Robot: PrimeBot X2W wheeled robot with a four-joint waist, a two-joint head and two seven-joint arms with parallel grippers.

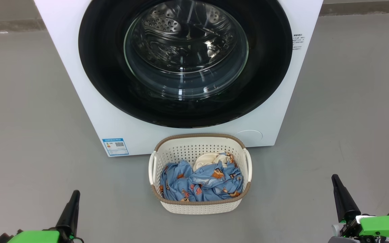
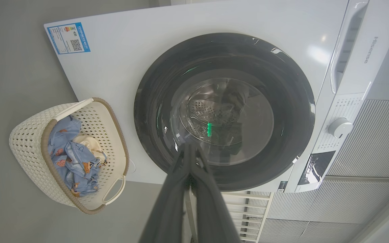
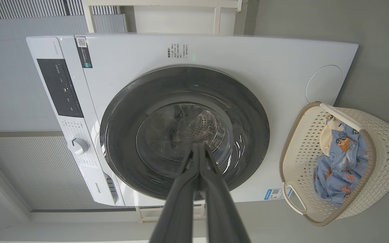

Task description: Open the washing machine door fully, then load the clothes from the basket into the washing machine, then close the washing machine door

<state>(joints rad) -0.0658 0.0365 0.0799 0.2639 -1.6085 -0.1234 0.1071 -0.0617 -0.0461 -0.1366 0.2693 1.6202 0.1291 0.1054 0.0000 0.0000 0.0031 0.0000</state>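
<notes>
Your left gripper (image 1: 74,197) had its two fingers pressed together on nothing, low at your left, and the right gripper (image 1: 336,182) was the same at your right (both well back from the work, touching nothing). Between them on the floor (image 1: 29,135) stood the basket (image 1: 199,206), just in front of the washer (image 1: 89,114), with the clothes (image 1: 201,184) heaped inside: blue printed fabric and a cream piece. Beyond it the door (image 1: 103,67) sat flush against the washer's front, the drum showing through its glass. By my reading you had nothing done yet: opening, loading and closing were all left.
</notes>
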